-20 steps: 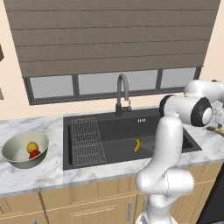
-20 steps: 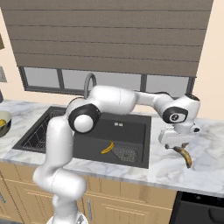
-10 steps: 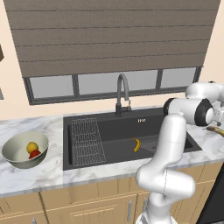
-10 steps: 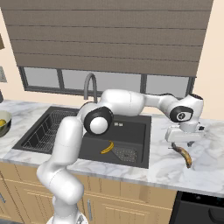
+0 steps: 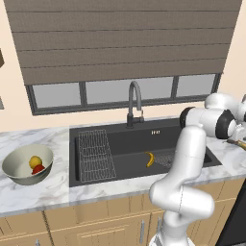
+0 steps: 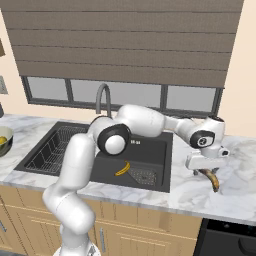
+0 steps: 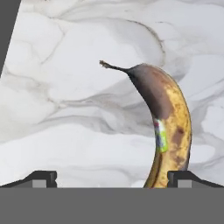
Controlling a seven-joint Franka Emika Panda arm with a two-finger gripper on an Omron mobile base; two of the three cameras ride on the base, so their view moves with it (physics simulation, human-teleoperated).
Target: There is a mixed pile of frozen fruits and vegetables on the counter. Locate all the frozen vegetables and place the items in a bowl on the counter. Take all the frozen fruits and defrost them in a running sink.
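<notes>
Right of sink (image 6: 75,150) | banana (image 7: 168,127) on counter (image 6: 240,200) | fingers (image 7: 111,177) wide apart, empty, bare marble around

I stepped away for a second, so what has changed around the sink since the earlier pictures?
The gripper has come lower over the banana on the counter, jaws open, nothing grasped yet. Unchanged: the banana in the sink, and the red piece and yellow piece in the bowl.

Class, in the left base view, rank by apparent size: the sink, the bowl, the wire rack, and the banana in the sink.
1. sink
2. wire rack
3. bowl, though it sits nearer the camera
4. banana
</notes>
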